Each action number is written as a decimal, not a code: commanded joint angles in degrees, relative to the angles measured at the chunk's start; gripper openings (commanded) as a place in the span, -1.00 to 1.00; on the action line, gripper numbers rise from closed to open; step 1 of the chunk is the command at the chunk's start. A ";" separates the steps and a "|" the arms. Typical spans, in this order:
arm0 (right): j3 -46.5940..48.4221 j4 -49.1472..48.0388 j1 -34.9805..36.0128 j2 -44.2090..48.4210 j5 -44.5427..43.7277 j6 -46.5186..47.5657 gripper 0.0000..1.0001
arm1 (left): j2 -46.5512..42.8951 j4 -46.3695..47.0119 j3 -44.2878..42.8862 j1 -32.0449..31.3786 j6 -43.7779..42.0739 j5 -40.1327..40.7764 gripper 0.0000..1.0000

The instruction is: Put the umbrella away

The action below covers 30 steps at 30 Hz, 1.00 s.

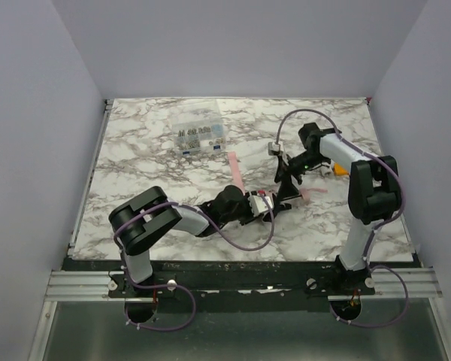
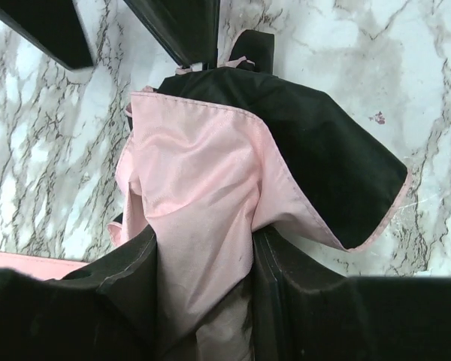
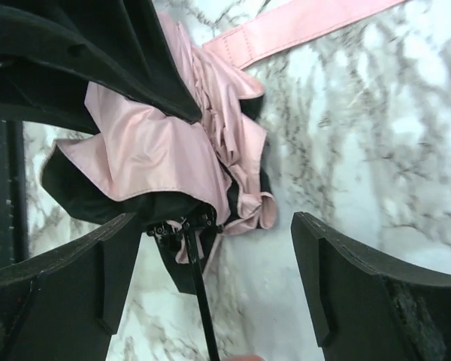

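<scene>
- The umbrella (image 1: 289, 192) lies as a crumpled bundle on the marble counter (image 1: 150, 173), right of the middle, between the tips of the two arms.
- Its fabric is pale pink on one face and black on the other. In the left wrist view a wide pink fold (image 2: 203, 188) is turned back over the black side, which spreads flat on the counter.
- The left fingers (image 2: 346, 316) are closed in on the pink fabric, which is bunched in the narrow gap between them.
- The right fingers (image 3: 361, 293) stand wide apart above the counter, coming at the bundle from the far side.
- The thin black shaft (image 3: 199, 293) runs through the gap between the right fingers, nearer one of them; I cannot tell whether it touches.
- The gathered pink folds (image 3: 233, 150) sit just ahead of the right fingers, with black fabric below them.
- A flat pink strap (image 1: 235, 171) runs out from the bundle and lies straight on the counter, pointing toward the far left.
- A clear box (image 1: 198, 134) of small parts sits at the far side of the counter, well apart from the umbrella.
- A small orange object (image 1: 338, 171) lies beside the right arm, near the right edge.
</scene>
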<state>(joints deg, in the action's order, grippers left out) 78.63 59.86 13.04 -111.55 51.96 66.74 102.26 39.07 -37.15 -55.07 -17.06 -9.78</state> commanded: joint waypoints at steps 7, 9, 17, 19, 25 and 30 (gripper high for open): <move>-12.57 -1.43 -3.33 17.33 9.40 32.95 0.99 | 8.86 -29.73 -6.50 10.28 8.47 -22.50 -0.99; -17.50 -5.02 -2.66 20.56 8.85 37.42 0.99 | 10.04 -32.45 -8.81 12.25 10.40 -25.62 -1.00; -29.99 -35.64 7.00 26.11 -4.78 23.26 0.99 | 15.05 -35.88 -12.86 15.90 17.84 -31.68 -1.00; -31.59 -37.14 10.41 24.98 -9.75 23.26 0.95 | 16.25 -35.92 -13.34 17.12 19.85 -33.20 -1.00; -39.96 -42.94 17.40 22.13 -23.69 23.70 0.56 | 18.52 -32.92 -13.73 20.80 26.90 -39.80 -1.00; -40.10 -46.33 20.40 16.68 -33.58 19.79 0.12 | 21.03 -31.86 -17.48 22.23 33.84 -47.58 -1.00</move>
<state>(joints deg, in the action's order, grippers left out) 40.88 10.72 31.38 -87.92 31.51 91.26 115.94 22.11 -56.75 -34.63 10.28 -53.49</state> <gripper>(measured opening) 0.656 0.400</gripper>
